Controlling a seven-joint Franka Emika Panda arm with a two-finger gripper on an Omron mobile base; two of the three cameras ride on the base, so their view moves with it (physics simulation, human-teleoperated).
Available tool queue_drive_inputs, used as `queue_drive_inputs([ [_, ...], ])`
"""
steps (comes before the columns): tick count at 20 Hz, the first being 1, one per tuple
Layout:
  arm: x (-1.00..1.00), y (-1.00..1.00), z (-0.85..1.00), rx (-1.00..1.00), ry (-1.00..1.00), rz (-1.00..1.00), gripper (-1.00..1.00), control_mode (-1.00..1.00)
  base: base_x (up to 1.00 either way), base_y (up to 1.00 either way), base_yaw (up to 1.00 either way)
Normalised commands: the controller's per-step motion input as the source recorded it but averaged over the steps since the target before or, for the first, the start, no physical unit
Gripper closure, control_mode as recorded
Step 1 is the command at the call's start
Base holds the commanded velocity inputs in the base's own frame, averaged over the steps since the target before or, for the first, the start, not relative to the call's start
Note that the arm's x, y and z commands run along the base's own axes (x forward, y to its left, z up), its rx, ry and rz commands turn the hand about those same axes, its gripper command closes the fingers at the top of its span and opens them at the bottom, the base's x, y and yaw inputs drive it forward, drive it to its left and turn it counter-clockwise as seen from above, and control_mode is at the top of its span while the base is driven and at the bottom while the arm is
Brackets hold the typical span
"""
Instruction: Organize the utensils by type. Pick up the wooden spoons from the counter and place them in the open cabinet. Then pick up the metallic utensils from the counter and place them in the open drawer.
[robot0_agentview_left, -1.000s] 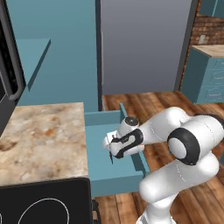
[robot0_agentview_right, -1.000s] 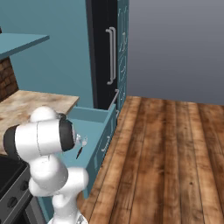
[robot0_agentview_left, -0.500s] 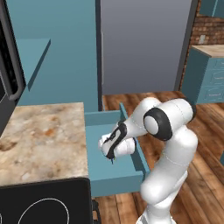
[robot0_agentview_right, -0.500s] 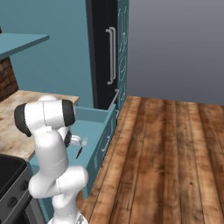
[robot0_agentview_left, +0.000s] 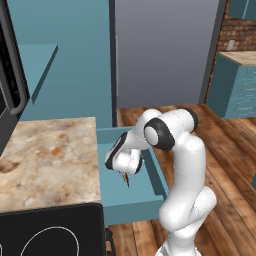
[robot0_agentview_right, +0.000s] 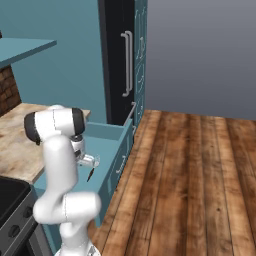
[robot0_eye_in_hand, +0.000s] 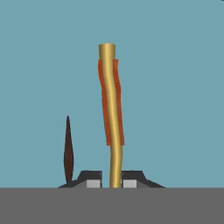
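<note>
- Gripper pinches the slim gold utensil between its fingertips, pointing down.
- Both hang above the open teal drawer beside the counter.

Gold utensil: shiny yellow-gold, orange-rust strip along shaft. Sliver beside it: dark brown. Drawer: plain teal-blue inside and out. Counter: beige marbled stone, rust-brown patches. Cabinet: teal shelf. Fridge: dark grey, silver handle. Floor: reddish-brown wood planks. Arm: white, dark joints. Stove: black, white ring.
</note>
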Motion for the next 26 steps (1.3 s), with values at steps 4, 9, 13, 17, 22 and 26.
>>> queue_drive_inputs([
  [4,0.02,-0.1,-0.55,0.05,0.0,0.01,1.0,-1.0,0.0,0.0,0.0],
  [9,0.15,0.0,-0.47,0.01,0.0,0.0,1.0,-1.0,0.0,0.0,0.0],
  [13,0.36,-0.02,-0.44,0.01,0.0,0.03,1.0,-1.0,0.0,0.0,0.0],
  [17,0.51,-0.03,-0.39,0.0,0.0,0.06,1.0,-1.0,0.0,0.0,0.0],
  [22,0.36,0.13,-0.09,0.0,0.0,0.02,1.0,-1.0,0.0,0.0,0.0],
  [26,0.16,0.45,0.23,0.0,0.01,0.0,1.0,-1.0,0.0,0.0,0.0],
])
